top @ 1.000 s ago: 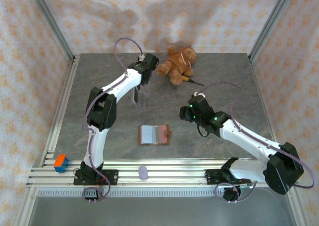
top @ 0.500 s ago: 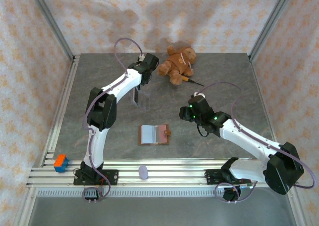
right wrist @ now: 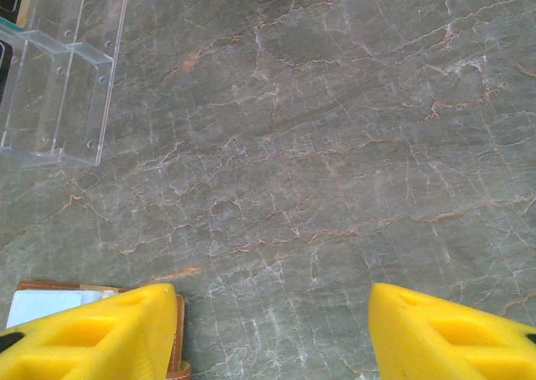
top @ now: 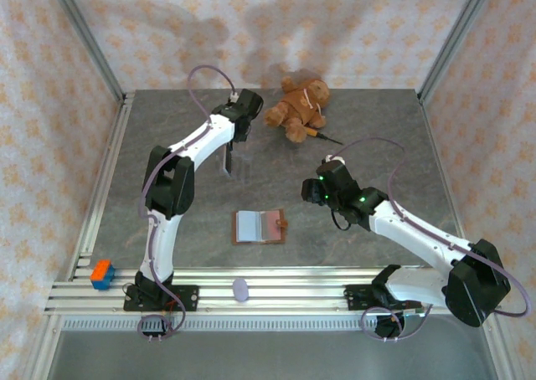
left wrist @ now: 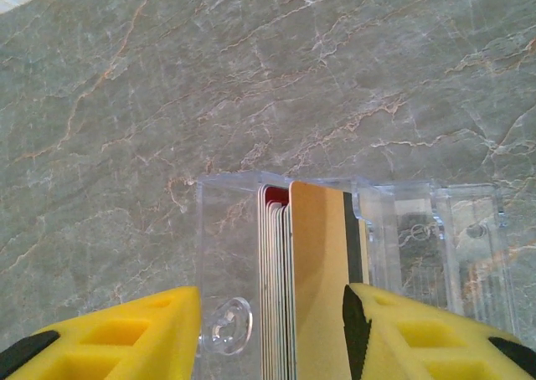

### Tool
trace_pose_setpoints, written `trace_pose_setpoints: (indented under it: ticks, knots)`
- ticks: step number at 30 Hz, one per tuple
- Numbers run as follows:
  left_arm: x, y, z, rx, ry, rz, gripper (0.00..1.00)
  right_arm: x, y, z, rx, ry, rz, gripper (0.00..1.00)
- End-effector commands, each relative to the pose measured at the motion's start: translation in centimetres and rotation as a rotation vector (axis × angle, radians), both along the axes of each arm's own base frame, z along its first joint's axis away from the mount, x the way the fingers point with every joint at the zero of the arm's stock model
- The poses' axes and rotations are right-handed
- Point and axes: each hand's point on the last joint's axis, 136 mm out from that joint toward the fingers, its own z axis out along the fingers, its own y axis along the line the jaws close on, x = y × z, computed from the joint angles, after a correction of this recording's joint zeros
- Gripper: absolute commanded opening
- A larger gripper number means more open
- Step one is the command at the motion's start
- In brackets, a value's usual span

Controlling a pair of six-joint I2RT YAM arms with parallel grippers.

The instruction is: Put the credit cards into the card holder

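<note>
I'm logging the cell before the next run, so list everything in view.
table: one, grey marble, under everything
holder: one, clear, left of centre, below the left gripper
cards: several, mostly white, one gold, standing in the holder
wallet: one, brown, open, near centre
teddy: one, brown, far centre
small tool: one, orange and black, right of the teddy
block: one, orange and blue, near rail, left
lump: one, purple, near rail, centre
left gripper: one, yellow, open, astride the holder
right gripper: one, yellow, open, over bare table beside the wallet
</note>
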Motion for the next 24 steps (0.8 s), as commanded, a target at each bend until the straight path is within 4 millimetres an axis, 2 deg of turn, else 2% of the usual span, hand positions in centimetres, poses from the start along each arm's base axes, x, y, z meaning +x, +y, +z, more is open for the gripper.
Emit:
trace_pose_setpoints:
  ticks: [1, 8, 16, 24]
  knots:
    - [0.0, 0.7, -0.9, 0.059, 0.037, 0.008, 0.51, 0.2, -0.5, 0.0, -0.024, 0.007, -0.017, 0.62]
    - [0.3, 0.6, -1.4, 0.1, 0.051, 0.004, 0.52, 0.5, -0.2, 0.4, -0.016, -0.002, -0.012, 0.62]
    - [0.3, 1.5, 0.8, 0.19, -0.005, 0.036, 0.44, 0.2, -0.6, -0.2, -0.028, 0.008, -0.02, 0.62]
    - [0.5, 0.6, 2.6, 0.298, -0.048, 0.012, 0.37, 0.1, -0.7, -0.2, -0.026, 0.005, -0.025, 0.62]
